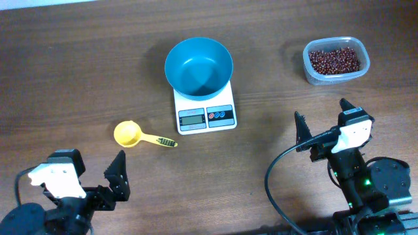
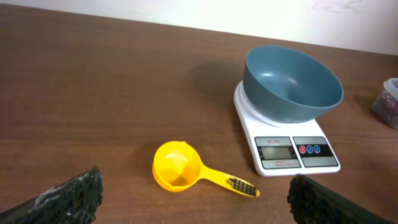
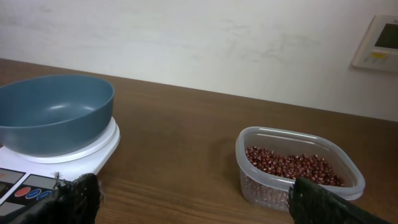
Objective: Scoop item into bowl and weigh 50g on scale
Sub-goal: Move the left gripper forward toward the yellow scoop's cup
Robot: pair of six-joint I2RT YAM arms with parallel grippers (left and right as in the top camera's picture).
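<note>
The left gripper (image 1: 91, 176) hovered over the bench (image 1: 65, 65), well to the left of the scale (image 1: 206, 116) and nearer the front edge. Its jaws were spread wide and released, holding nothing. A small yellow scoop (image 1: 127, 134) lay between it and the scale, just left of the scale's front corner, bowl-side up with nothing in it. The teal bowl (image 1: 198, 65) sat on the scale's platform, and it too held nothing. To the right of the scale and toward the front, the right gripper (image 1: 323, 119) was likewise fully spread, gripping and touching nothing. The beans (image 1: 334, 60) lay in a clear plastic tub (image 1: 363, 62) well to the right of the scale, level with the bowl. The tub stood beyond the right gripper's fingertips and apart from them.
</note>
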